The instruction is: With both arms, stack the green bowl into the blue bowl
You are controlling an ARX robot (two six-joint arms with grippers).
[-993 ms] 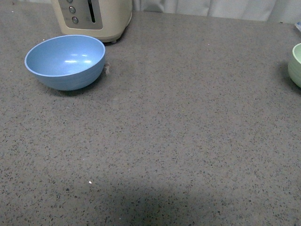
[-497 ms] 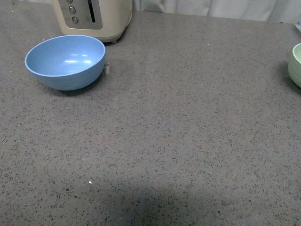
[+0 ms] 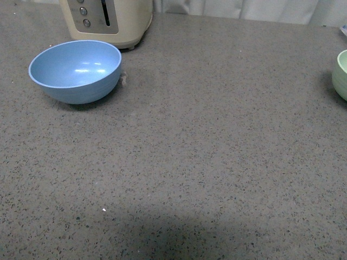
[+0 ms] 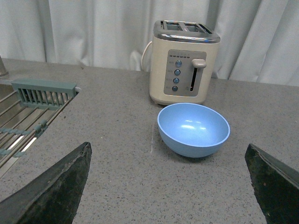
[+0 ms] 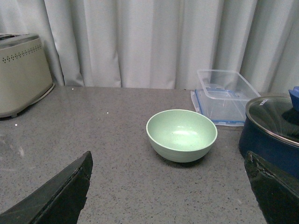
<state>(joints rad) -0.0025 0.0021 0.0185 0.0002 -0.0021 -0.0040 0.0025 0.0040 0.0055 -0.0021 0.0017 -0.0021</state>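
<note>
the blue bowl sits upright and empty at the far left of the grey speckled counter, just in front of a cream toaster. whether the two touch cannot be told. the green bowl stands well apart from it at the far right, cut off by the edge of the front view, which shows neither arm.

in the left wrist view the left gripper is spread wide with nothing between its black fingers. the blue bowl lies ahead of it on the counter, with a dish rack off to one side.

in the right wrist view the right gripper is likewise spread wide and holds nothing. the green bowl rests upright and empty ahead of it, near a clear plastic container and a dark blue pot with a glass lid
</note>
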